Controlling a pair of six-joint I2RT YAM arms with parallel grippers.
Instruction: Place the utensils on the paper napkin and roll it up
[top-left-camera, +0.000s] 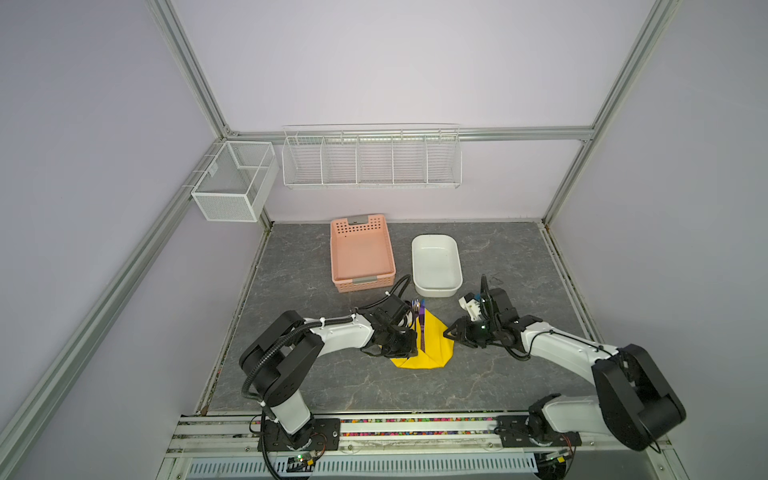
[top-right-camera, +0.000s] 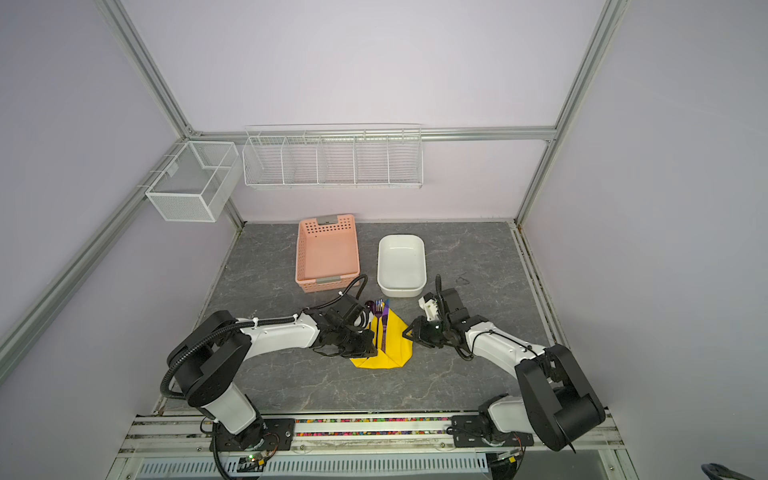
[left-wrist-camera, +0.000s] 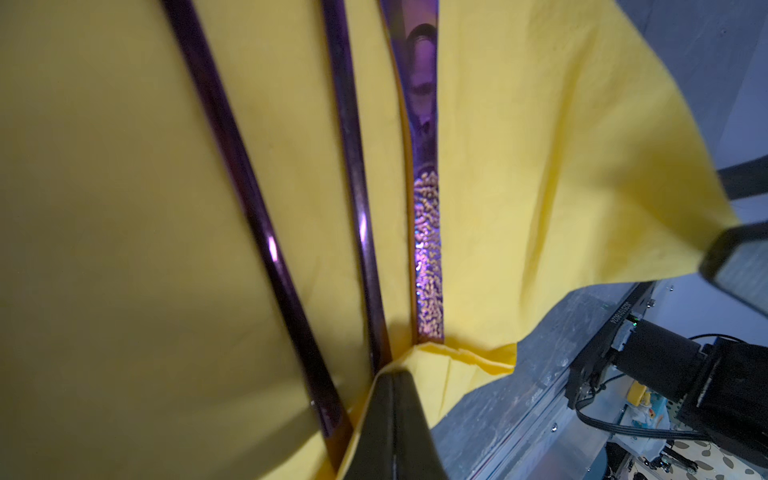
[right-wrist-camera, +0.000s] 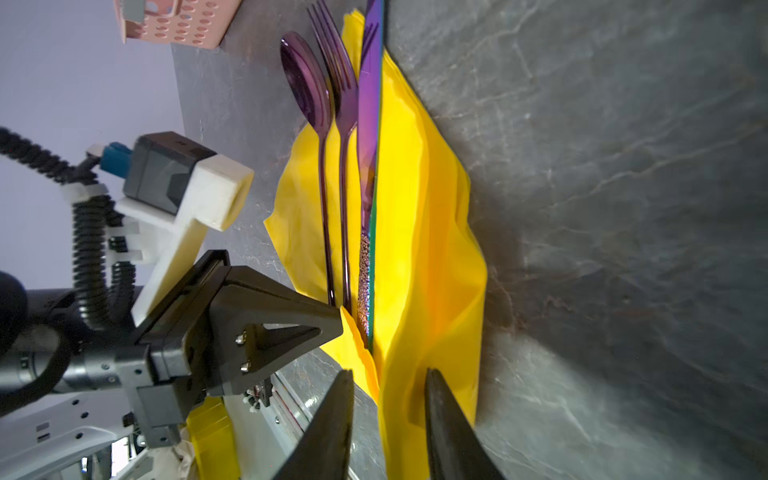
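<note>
Closest to the lens in the left wrist view is my left gripper (left-wrist-camera: 392, 376). It is clenched on the near fold of the napkin (left-wrist-camera: 540, 166), which bunches at its tip over the handle ends. It grips paper only.

Right gripper (right-wrist-camera: 388, 372): the jaws stand apart, astride the napkin's right edge. A strip of worktop (right-wrist-camera: 602, 208) shows between one finger (right-wrist-camera: 328, 432) and the paper, so that side is not clamped.

Utensils (top-left-camera: 421, 326): all three lie side by side on the napkin, near the middle of the worktop and between my two arms in both top views. From my left the order is spoon (right-wrist-camera: 305, 79), fork (right-wrist-camera: 338, 62), knife (right-wrist-camera: 370, 104). The handles point toward my bases. The heads reach past the napkin's far corner over bare worktop, toward the basket (top-left-camera: 363, 284) and tub (top-left-camera: 436, 291).

Napkin condition: the right side spreads out beyond the knife, its edge reaching my right gripper. The left side lies open under the spoon and fork handles. The near flap is turned up at the handle ends. Rolling is not yet done.

Basket and tub stand side by side behind the napkin, apart from it, with the basket to my left of the tub.
</note>
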